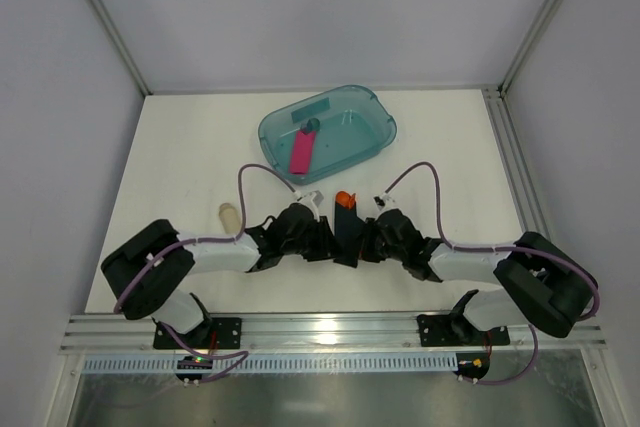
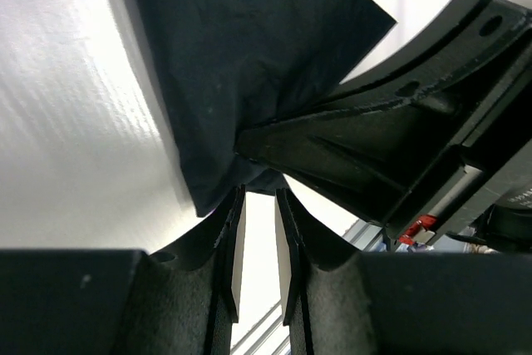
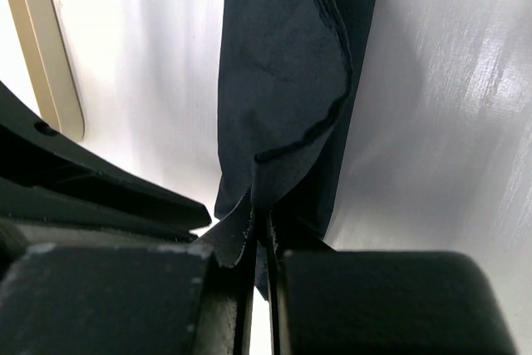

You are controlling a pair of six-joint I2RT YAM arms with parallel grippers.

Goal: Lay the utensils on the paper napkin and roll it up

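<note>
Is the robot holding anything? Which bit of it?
The right gripper pinches the paper napkin by a crumpled edge. The left gripper is slightly open, holding nothing.

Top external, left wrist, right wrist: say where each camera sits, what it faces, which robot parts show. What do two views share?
Top external: above, behind the bases, facing down on the table; left arm, right arm show.
Left wrist: on its arm, facing the paper napkin past the left gripper.
Right wrist: on its arm, facing the paper napkin pinched in the right gripper.
Both wrist views share the paper napkin.
</note>
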